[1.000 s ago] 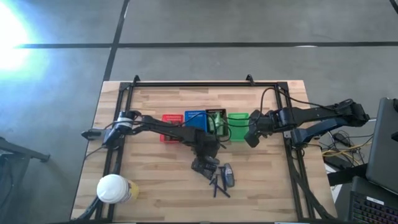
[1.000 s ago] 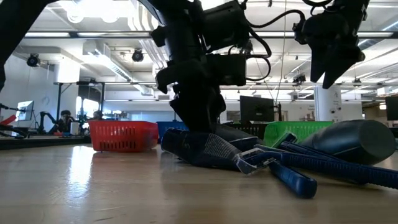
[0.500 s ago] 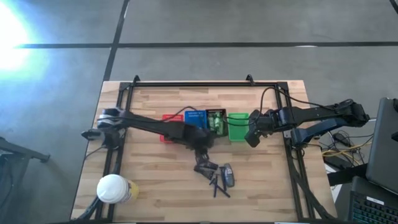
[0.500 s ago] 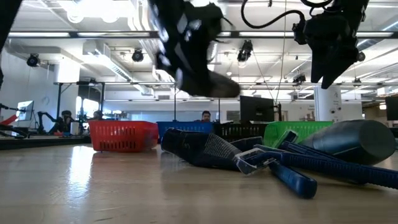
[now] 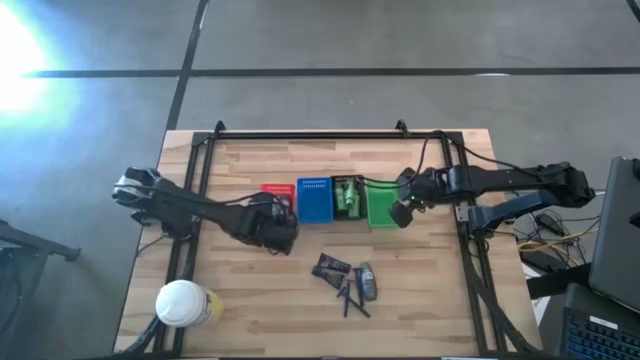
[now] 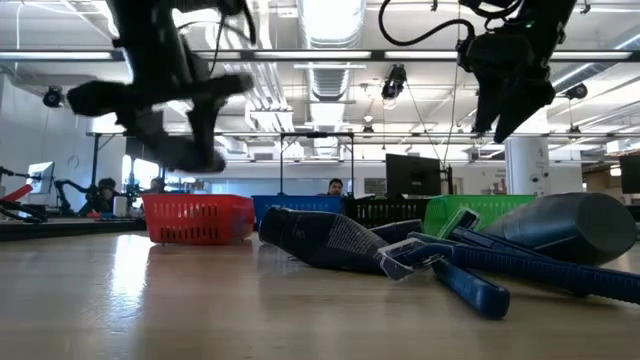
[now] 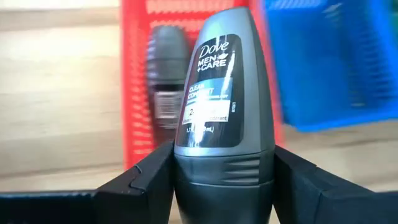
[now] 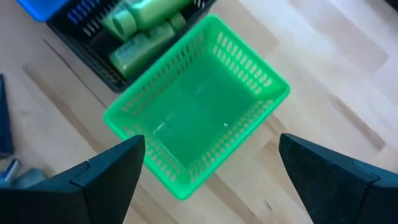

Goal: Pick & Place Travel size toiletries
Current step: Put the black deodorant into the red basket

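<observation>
My left gripper (image 5: 277,233) is shut on a grey oval Dove tube (image 7: 222,93), above the table just near of the red basket (image 5: 278,196). Another grey tube (image 7: 164,84) lies in that red basket. My right gripper (image 5: 400,211) is open and empty above the green basket (image 8: 199,134). Green bottles (image 8: 140,22) lie in the black basket (image 5: 348,194). A dark packet (image 5: 330,266), a grey tube (image 5: 367,281) and thin blue sticks (image 5: 350,296) lie in a pile on the table. My left gripper pinches the grey tube between its two fingers at the ridged, wider end (image 7: 224,177), one finger on each side. The tube points forward out of the fingers, its label toward the wrist camera. It is lifted clear of the table.
A blue basket (image 5: 315,198) stands between the red and black baskets. A big white-capped yellowish container (image 5: 182,303) stands at the near left. A black frame (image 5: 300,135) runs along the table's far and side edges. Bare wood lies near and to the left of the pile.
My left gripper has risen from the pile with the grey tube and gone toward the table's left, ending just near of the red basket. The tube is lifted clear of the table. The rest of the pile has stayed in place.
</observation>
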`<action>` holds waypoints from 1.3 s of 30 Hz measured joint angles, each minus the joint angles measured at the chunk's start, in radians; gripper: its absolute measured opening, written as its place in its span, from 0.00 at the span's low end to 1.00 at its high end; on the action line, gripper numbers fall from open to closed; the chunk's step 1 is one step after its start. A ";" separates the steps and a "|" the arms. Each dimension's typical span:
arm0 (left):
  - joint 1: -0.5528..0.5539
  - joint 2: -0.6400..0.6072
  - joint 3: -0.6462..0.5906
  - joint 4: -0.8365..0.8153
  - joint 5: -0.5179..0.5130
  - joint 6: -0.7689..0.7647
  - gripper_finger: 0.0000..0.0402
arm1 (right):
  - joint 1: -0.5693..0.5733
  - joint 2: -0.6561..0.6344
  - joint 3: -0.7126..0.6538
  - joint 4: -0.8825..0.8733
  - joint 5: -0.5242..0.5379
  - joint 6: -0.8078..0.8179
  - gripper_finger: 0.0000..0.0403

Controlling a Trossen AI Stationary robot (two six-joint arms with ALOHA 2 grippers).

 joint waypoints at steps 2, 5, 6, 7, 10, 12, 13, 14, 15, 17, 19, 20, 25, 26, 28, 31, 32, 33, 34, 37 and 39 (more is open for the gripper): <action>0.022 -0.007 -0.029 0.002 0.012 0.004 0.53 | -0.017 0.000 0.000 0.021 -0.002 -0.018 0.91; 0.054 -0.021 -0.063 0.003 0.033 0.028 0.53 | -0.046 0.000 0.000 0.042 -0.011 -0.051 0.91; 0.065 -0.024 -0.071 0.004 0.044 0.039 0.53 | -0.057 0.000 0.000 0.045 -0.013 -0.056 0.91; 0.073 -0.027 -0.077 0.004 0.056 0.049 0.53 | -0.067 0.000 0.000 0.045 -0.015 -0.059 0.91; 0.080 -0.036 -0.087 0.014 0.065 0.066 0.53 | -0.090 0.000 0.000 0.046 -0.019 -0.060 0.91; 0.080 -0.037 -0.087 0.022 0.067 0.075 0.53 | -0.096 0.000 0.000 0.046 -0.019 -0.062 0.91; 0.080 -0.037 -0.087 0.022 0.067 0.076 0.53 | -0.096 0.000 0.000 0.046 -0.019 -0.063 0.91; 0.081 -0.038 -0.087 0.020 0.068 0.078 0.53 | -0.097 0.000 0.000 0.048 -0.019 -0.063 0.91; 0.082 -0.038 -0.087 0.022 0.068 0.082 0.53 | -0.097 0.000 0.000 0.049 -0.019 -0.063 0.91; 0.085 -0.038 -0.087 0.025 0.068 0.087 0.53 | -0.097 0.000 0.000 0.049 -0.019 -0.065 0.91; 0.095 -0.038 -0.092 0.025 0.067 0.102 0.53 | -0.097 0.000 0.000 0.050 -0.019 -0.067 0.91; 0.102 -0.038 -0.097 0.026 0.067 0.110 0.53 | -0.097 0.000 0.000 0.050 -0.019 -0.068 0.91; 0.158 -0.038 -0.135 0.070 0.082 0.136 0.56 | -0.098 0.000 0.000 0.055 -0.019 -0.081 0.91; 0.164 -0.038 -0.141 0.087 0.085 0.136 0.57 | -0.098 0.000 0.000 0.056 -0.019 -0.087 0.91; 0.169 -0.038 -0.148 0.127 0.086 0.143 0.57 | -0.098 0.000 0.000 0.056 -0.019 -0.092 0.91; 0.169 -0.038 -0.143 0.164 0.083 0.167 0.58 | -0.098 0.000 0.000 0.056 -0.019 -0.093 0.91; 0.169 -0.038 -0.139 0.163 0.080 0.169 0.58 | -0.098 0.000 0.000 0.056 -0.019 -0.094 0.91; 0.169 -0.038 -0.134 0.160 0.078 0.173 0.58 | -0.098 0.000 0.000 0.055 -0.019 -0.096 0.91; 0.169 -0.038 -0.129 0.159 0.075 0.174 0.58 | -0.098 0.000 0.000 0.055 -0.019 -0.097 0.91; 0.169 -0.038 -0.109 0.159 0.064 0.186 0.59 | -0.098 0.000 0.000 0.053 -0.019 -0.099 0.91; 0.169 -0.038 -0.098 0.156 0.063 0.196 0.59 | -0.098 0.000 0.000 0.053 -0.019 -0.103 0.91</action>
